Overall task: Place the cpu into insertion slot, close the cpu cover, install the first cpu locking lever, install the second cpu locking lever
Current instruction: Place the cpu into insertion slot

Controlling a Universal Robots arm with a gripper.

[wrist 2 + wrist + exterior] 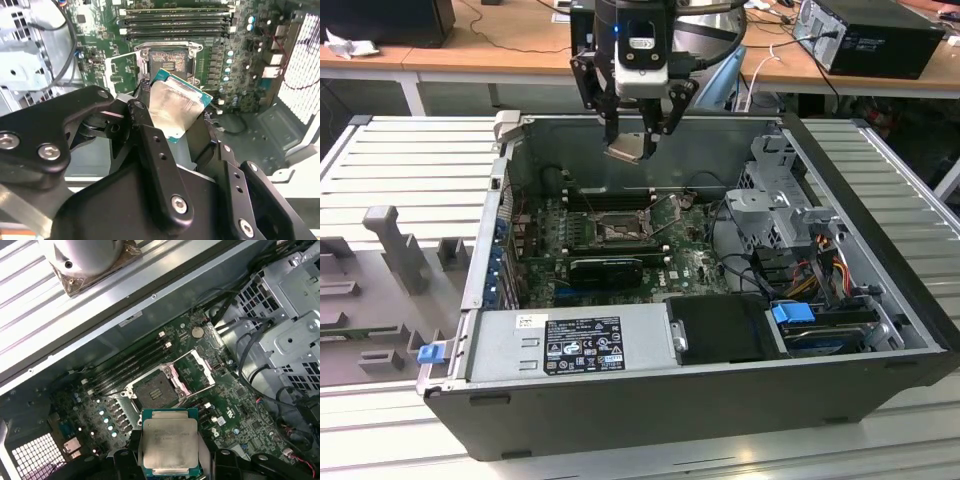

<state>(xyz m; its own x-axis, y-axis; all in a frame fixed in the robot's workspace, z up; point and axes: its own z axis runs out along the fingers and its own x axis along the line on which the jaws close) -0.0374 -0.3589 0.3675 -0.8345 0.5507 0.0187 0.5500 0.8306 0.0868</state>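
Gripper (pixel 635 140) clamped on cpu (pixel 169 442), high over the bare insertion slot (pixel 156 393); cpu cover (pixel 194 371) apparently raised. Placement step in hand; seating likely needs cpu squared to slot.

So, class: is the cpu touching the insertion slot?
Apart: the exterior view shows the cpu held in the gripper, well above the insertion slot.

Bright, even overhead light in exterior view; pale sheen across ribbed grey metal table (pixel 880 170). Deep shade inside open black computer case (pixel 720 400), dimming green motherboard (pixel 690 250). Soft glare on pale silver square cpu (pixel 172 107) in both wrist views. Blown-out white through perforated metal vent panel (pixel 300 65).
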